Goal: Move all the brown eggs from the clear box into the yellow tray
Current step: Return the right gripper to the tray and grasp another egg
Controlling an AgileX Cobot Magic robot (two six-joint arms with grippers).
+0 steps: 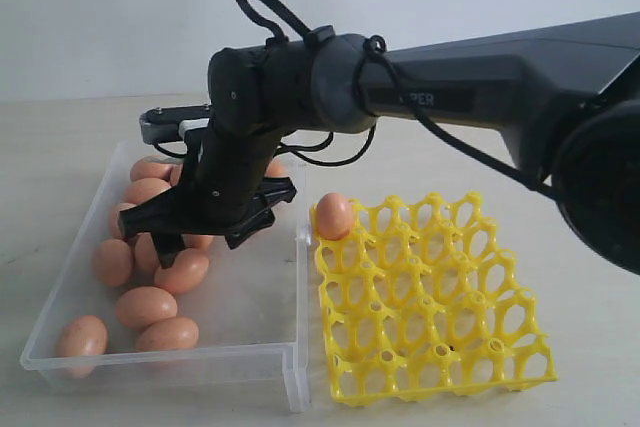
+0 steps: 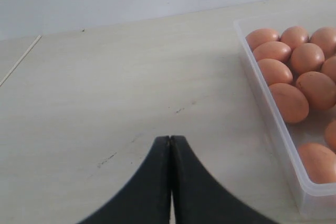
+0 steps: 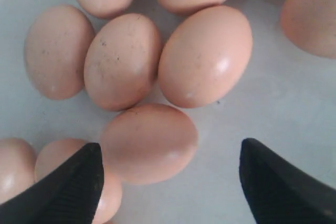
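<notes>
The right gripper (image 3: 170, 150) hangs wide open, gripping nothing, over brown eggs (image 1: 182, 269) inside the clear box (image 1: 270, 347). Beside the box, the yellow tray (image 1: 430, 327) holds one egg (image 1: 334, 215) in its box-side corner cup. The left gripper (image 2: 170, 142) sits closed just outside the box.

Pale, faintly grained table (image 1: 60, 137). Two things rest directly on it: a clear box (image 1: 160, 362), left in the exterior view, and a yellow tray (image 1: 345, 387), right, set side by side, touching or nearly so. Small dark specks (image 2: 179, 110) mark the bare top.
</notes>
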